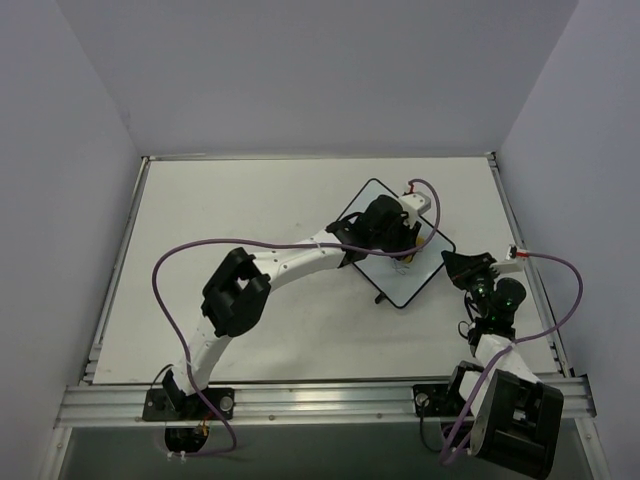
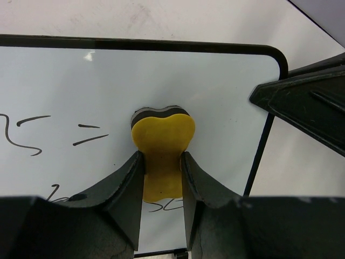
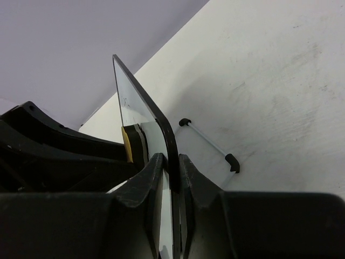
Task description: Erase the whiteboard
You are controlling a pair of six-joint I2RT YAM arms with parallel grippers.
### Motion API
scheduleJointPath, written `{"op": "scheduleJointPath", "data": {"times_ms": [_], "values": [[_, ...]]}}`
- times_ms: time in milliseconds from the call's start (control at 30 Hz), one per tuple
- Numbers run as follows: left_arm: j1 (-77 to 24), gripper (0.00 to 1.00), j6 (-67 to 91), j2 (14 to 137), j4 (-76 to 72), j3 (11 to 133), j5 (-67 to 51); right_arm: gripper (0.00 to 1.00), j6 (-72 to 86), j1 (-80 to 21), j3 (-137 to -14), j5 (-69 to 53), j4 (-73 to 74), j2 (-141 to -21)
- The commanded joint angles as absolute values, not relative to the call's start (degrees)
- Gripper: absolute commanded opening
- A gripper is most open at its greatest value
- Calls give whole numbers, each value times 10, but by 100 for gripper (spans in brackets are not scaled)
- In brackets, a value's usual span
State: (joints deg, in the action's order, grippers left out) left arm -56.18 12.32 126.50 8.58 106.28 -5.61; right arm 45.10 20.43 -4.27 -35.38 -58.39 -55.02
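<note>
The whiteboard (image 1: 410,280) is a small white board with a thin black frame at the table's right centre. It also shows in the left wrist view (image 2: 178,81), with black marker scribbles at the left and bottom. My left gripper (image 2: 161,164) is shut on a yellow bone-shaped sponge (image 2: 163,145) with a dark underside, pressed on the board's face. In the top view the left gripper (image 1: 392,232) sits over the board. My right gripper (image 3: 171,175) is shut on the whiteboard's black edge (image 3: 161,127); it shows at the board's right corner (image 1: 462,268).
A thin wire stand with black feet (image 3: 211,141) stands on the table under the board. Purple cables loop over the table (image 1: 190,250). Grey walls enclose the table on three sides.
</note>
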Motion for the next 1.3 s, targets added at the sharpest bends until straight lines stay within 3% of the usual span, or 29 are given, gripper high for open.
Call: {"op": "scheduleJointPath", "data": {"times_ms": [0,633,833,1267], "values": [[-580,2,105,1285,106,1081,-46,0,449,194,-44,-359,-646,-548],[-506,2,105,1293,86,1069,-54,0,442,183,-40,-352,-643,-533],[-532,2,77,1286,94,1060,-90,0,441,182,-40,-352,-643,-533],[-620,2,42,1288,102,1050,-39,0,438,178,-40,-348,-642,-533]]}}
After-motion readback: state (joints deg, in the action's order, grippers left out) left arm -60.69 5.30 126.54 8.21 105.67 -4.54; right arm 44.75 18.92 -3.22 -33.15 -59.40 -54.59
